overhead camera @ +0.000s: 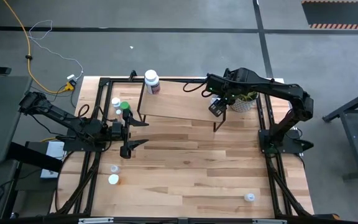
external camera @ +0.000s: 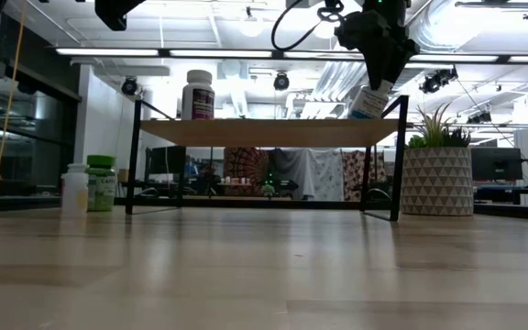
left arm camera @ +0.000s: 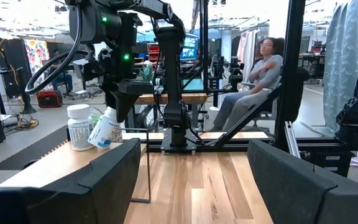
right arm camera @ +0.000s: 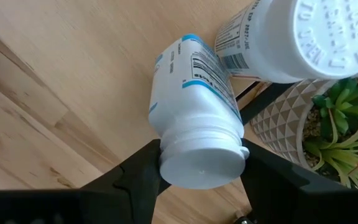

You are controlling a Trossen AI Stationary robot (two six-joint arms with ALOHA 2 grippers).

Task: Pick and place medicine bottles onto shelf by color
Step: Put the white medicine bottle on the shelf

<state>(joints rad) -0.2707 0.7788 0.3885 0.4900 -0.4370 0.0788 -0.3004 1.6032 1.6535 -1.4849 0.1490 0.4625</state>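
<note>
The shelf [overhead camera: 179,107] stands at the table's far side. A red-labelled bottle [overhead camera: 151,81] stands on its far left corner [external camera: 198,93]. My right gripper [overhead camera: 219,104] hangs over the shelf's right end, shut on a white blue-labelled bottle [right arm camera: 194,102], next to a standing white bottle [right arm camera: 319,37] on the board [left arm camera: 79,127]. My left gripper [overhead camera: 135,132] waits open above the table, left of the shelf. A green-capped bottle [overhead camera: 125,107] and a white one [overhead camera: 115,102] stand on the table by the shelf's left end. Three more white bottles sit nearer: [overhead camera: 114,168], [overhead camera: 113,180], [overhead camera: 249,197]. My right gripper pinches the white bottle by its cap end [right arm camera: 201,163], one finger [right arm camera: 138,174] on each side, coming from above and pointing down. The bottle hangs tilted below the fingers [external camera: 371,99]. Its base is down at the shelf board; whether it touches, I cannot tell.
A potted plant [overhead camera: 245,101] stands right beside the shelf's right end, close to the right gripper. The near half of the tabletop [overhead camera: 191,168] is bare wood apart from the loose bottles. A seated person [left arm camera: 258,81] shows beyond the table.
</note>
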